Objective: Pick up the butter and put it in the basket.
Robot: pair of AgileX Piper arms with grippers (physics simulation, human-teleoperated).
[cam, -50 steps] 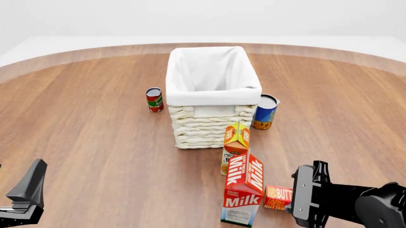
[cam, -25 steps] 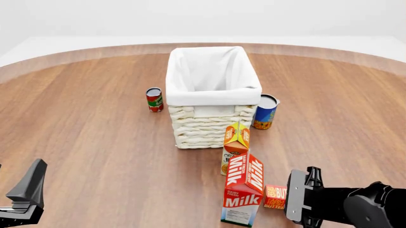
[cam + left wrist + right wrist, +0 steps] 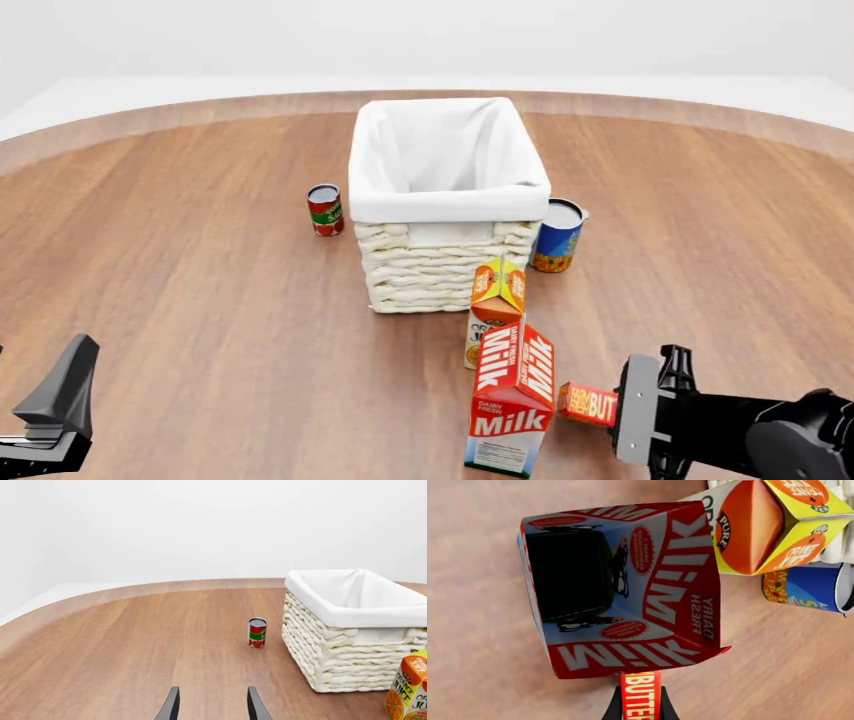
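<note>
Red-orange butter (image 3: 589,403) sits pinched edge-on between my right gripper's (image 3: 641,706) dark fingers (image 3: 613,709), which are closed against its two flat faces. I see it lifted off the wooden table (image 3: 187,300), just beside the milk carton (image 3: 513,399) and nearly touching that carton's near corner in the right wrist view. Taking the basket (image 3: 447,200) as my landmark, the butter is on the near side of it, well short of its rim, with the orange juice carton (image 3: 497,308) standing between the milk and the basket's front wall. A blue can (image 3: 558,236) stands at the basket's right front corner and a small red can (image 3: 324,209) off its left side. My left gripper (image 3: 212,706) hangs well to the near left of the basket, fingers apart and holding nothing.
</note>
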